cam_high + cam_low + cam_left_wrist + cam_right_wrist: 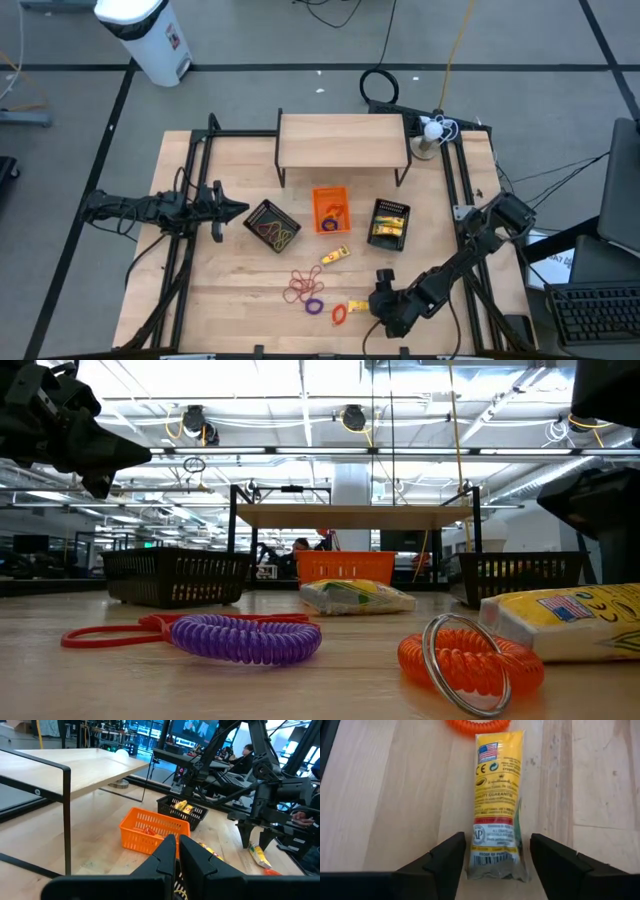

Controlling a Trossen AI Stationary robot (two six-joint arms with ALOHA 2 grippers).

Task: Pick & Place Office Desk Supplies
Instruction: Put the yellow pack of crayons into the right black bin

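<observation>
The right gripper (492,857) is standing low at the front edge of the wooden table (220,300), with its jaws spread wide on both sides of a yellow crayon packet (497,800). The packet is lying flat on the wood between the two fingers (445,862), and I cannot tell if they are touching it. Its far end is touching an orange coil ring (477,726). A purple coil ring (315,306) and some red rubber bands (303,287) are lying near, to the left of it. A second yellow packet (335,256) is resting in front of the orange tray (330,208). The left gripper (240,211) is waiting above the table's left side, just beside a black mesh tray (272,226), with its jaws pressed together and holding nothing. Another black mesh tray (389,222) is keeping more yellow packets.
</observation>
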